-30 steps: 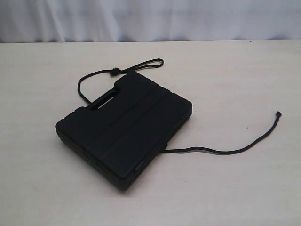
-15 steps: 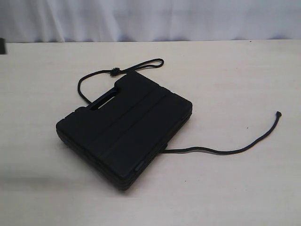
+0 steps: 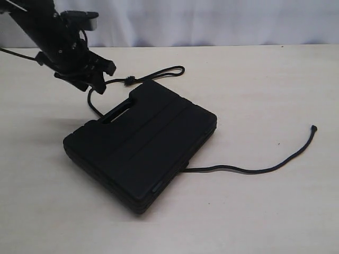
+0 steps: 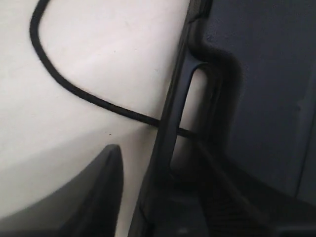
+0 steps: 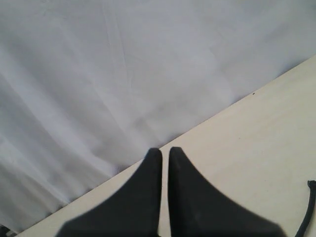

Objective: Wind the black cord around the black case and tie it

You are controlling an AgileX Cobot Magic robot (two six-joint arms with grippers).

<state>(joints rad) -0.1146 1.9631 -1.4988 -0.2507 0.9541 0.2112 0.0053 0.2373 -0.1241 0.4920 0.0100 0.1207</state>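
The black case (image 3: 143,143) lies flat in the middle of the table, slot handle toward the back left. The black cord (image 3: 238,169) loops round the handle end, comes out from under the case's right side and ends in a knotted tip (image 3: 313,127). My left gripper (image 3: 99,79) hangs open over the cord loop beside the handle. In the left wrist view its fingers (image 4: 101,192) straddle the handle bar (image 4: 175,118), with the cord (image 4: 74,89) passing into the slot. My right gripper (image 5: 164,150) is shut on nothing, away from the case, and does not show in the exterior view.
A pale wooden table (image 3: 254,84) carries everything, and a white curtain (image 3: 212,21) closes off its far edge. The left arm (image 3: 47,32) reaches in from the back left corner. A cord end (image 5: 310,207) shows at the edge of the right wrist view.
The left arm has come into the exterior view from the back left and now hangs over the cord loop. Case and cord lie as before.
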